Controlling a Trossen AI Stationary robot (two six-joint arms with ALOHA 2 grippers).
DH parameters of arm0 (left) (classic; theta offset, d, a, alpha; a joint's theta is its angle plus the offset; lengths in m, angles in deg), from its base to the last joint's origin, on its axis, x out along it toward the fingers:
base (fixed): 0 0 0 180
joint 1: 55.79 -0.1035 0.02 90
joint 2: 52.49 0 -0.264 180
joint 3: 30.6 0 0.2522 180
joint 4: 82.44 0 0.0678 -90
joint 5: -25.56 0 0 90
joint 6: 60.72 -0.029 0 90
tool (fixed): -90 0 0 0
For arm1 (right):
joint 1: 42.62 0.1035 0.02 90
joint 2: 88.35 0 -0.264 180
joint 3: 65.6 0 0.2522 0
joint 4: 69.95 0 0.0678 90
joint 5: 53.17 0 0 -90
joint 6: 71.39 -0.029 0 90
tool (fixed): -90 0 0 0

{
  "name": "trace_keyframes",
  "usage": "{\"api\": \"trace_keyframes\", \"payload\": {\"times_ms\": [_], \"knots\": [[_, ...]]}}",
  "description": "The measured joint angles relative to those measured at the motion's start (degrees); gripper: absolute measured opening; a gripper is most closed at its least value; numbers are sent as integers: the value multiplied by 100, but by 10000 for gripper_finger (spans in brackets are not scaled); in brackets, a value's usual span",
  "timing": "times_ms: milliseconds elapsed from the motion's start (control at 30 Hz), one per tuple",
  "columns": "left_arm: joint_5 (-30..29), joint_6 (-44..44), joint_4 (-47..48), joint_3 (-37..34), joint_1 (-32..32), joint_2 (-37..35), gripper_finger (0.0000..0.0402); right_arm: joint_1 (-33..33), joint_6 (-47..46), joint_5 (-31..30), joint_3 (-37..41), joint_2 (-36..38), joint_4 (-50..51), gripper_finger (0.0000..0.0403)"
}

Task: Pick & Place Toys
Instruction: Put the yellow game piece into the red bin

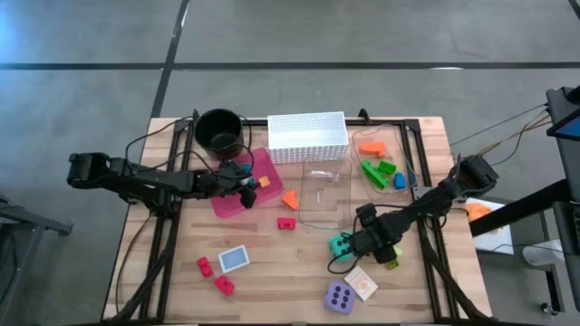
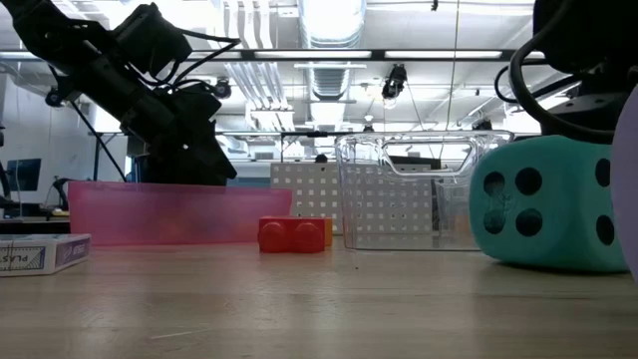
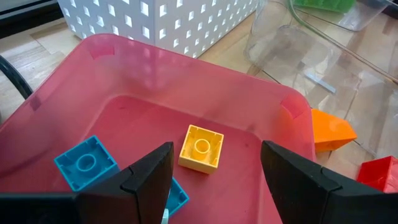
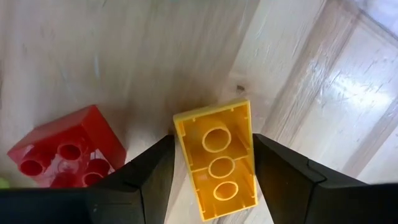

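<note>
My right gripper [image 1: 388,256] stands at the near right beside the teal die [image 1: 340,243], pointing down and shut on a yellow brick [image 4: 217,165]. A red brick [image 4: 65,149] lies on the wood beside it. My left gripper [image 3: 214,158] hangs open above the pink tray [image 3: 249,99], touching nothing. A yellow brick [image 3: 201,148] and a blue brick [image 3: 86,163] lie on the tray's floor. Loose toys rest on the table: a red brick [image 1: 287,224], an orange piece [image 1: 290,197] and a purple die [image 1: 339,297]. My right gripper pinches the yellow brick by its two long sides [image 4: 188,163], one finger on each. The fingers come from above, pointing down, and lie across the brick. Its hollow underside faces up toward the wrist. Whether it is clear of the table I cannot tell.
A black pot [image 1: 219,129] and a white perforated basket [image 1: 307,136] stand at the far edge. A clear bin [image 1: 324,195] sits mid-table, and a clear tray [image 1: 381,158] with green and orange bricks lies to its right. A card box [image 1: 234,259] and two red bricks [image 1: 205,266] lie near left.
</note>
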Motion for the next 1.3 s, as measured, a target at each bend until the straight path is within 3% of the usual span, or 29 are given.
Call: {"api": "trace_keyframes", "payload": {"times_ms": [267, 533, 800, 1067, 1300], "knots": [[0, 0, -1, 0, 0, 0, 246, 0, 102, -120, 20, 0, -44, 202], [0, 0, -1, 0, 0, 0, 246, 0, 114, -118, 36, 0, -145, 148], [0, 0, -4, 0, 0, 0, 246, -2, 116, -120, 44, -3, -240, 175], [0, 0, -4, 0, 0, 0, 246, -4, 116, -116, -28, 17, -233, 144], [1, 1, -36, 0, 0, 1, 246, -4, 114, -97, -179, 198, -101, 168]]}}
